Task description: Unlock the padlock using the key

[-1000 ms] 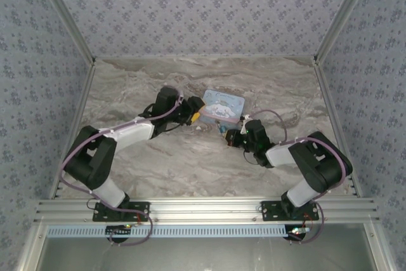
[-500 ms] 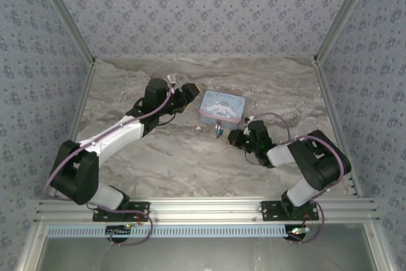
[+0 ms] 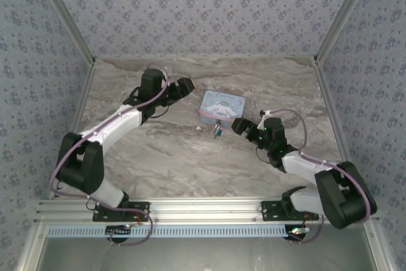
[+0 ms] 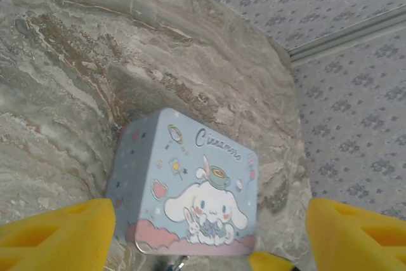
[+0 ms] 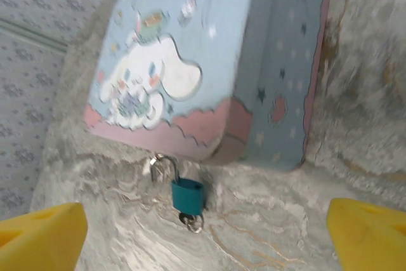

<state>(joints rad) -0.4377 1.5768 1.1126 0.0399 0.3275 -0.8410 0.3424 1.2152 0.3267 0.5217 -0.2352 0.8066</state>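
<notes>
Near the middle of the marble table, just at 6 o'clock of the pale blue cartoon tin, finding the padlock lying flat on the stone. Running its long axis roughly along the 12-to-6 line in the top view, pointing the thin shackle toward 12 o'clock at the tin's near edge and the keyhole end of the teal body toward 6 o'clock. Reaching right up to that edge with the shackle, though blurring too much to tell whether hooked to the tin, or whether sprung or locked. Carrying the key at the body's 6 o'clock end, touching it and showing as little more than a small metal ring; not telling whether seated in the keyhole. Holding the left gripper at about 10 o'clock of the tin, apart from it, spreading its yellow pads wide and gripping nothing. Hovering the right gripper near 3 o'clock of the padlock, clear of it, spreading its yellow pads fully apart to either side of the padlock in the wrist view and clasping nothing.
</notes>
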